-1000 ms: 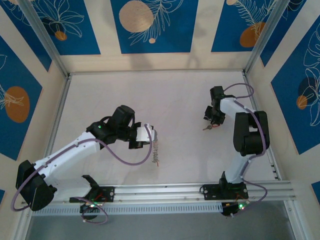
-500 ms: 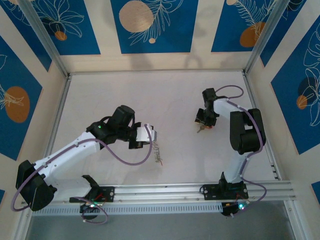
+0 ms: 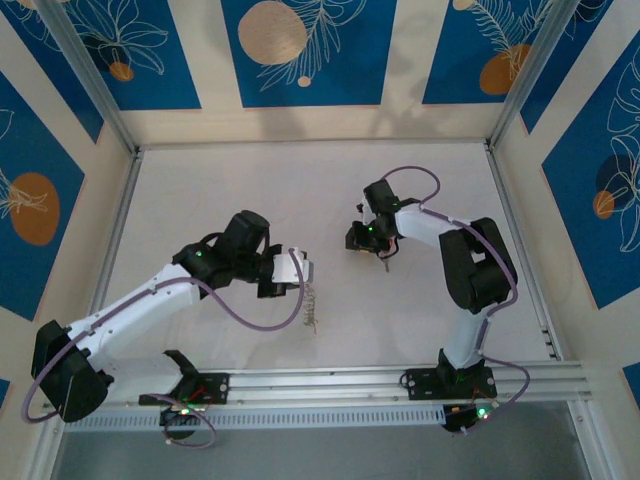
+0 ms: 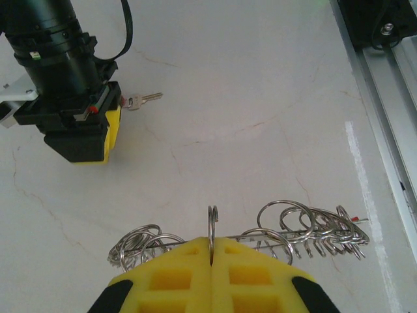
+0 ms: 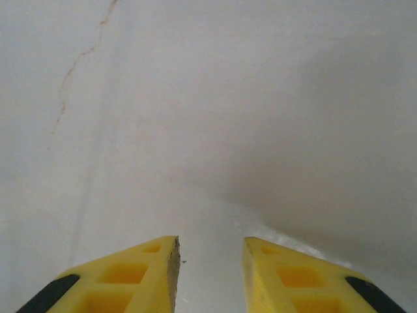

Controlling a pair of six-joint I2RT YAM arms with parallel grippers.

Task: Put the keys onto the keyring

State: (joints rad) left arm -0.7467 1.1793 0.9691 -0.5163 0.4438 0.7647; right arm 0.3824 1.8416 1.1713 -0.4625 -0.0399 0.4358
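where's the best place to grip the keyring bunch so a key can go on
Take one ring by its rim, edge-on, from the side facing the left arm. The left gripper is shut on it this way: that ring of the keyring stands upright above the grip with its loop free, while the other rings trail off to both sides.

Arms (image 3: 150, 295): two
Grippers: two, the left gripper (image 4: 212, 251) and the right gripper (image 5: 210, 251)
Keys (image 4: 144, 99): one
Rings (image 4: 306, 228): a tangled bunch, too overlapped to count, plus one single ring (image 4: 212, 222)
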